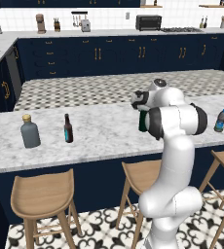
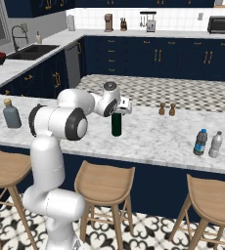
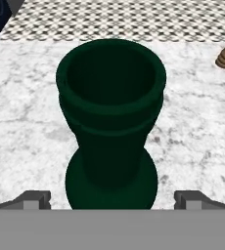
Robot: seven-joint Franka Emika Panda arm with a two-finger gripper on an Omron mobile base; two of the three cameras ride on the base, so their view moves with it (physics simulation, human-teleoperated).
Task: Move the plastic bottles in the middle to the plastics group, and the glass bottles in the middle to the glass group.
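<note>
The dark green glass bottle [image 2: 116, 126] stands upright mid-counter; the arm hides part of it in the left base view [image 1: 142, 122]. My gripper [image 2: 117, 114] hangs right over its neck, open. In the hand view the bottle's round mouth [image 3: 110, 83] is close below the camera, and the two fingertips [image 3: 36, 199] stand wide apart on either side of the neck, not touching it. Two plastic bottles, one blue-labelled [image 2: 200, 142] and one clear-grey [image 2: 215, 144], stand together at the counter's right end. The glass group, a grey flask [image 1: 30, 132] and a small brown bottle [image 1: 68, 129], is at the left.
Two small wooden shakers [image 2: 167, 109] stand on the counter's far side, right of the green bottle. Wooden stools [image 1: 42, 197] line the near edge of the marble counter [image 1: 104, 138]. A sink [image 2: 33, 51] lies on the far left counter.
</note>
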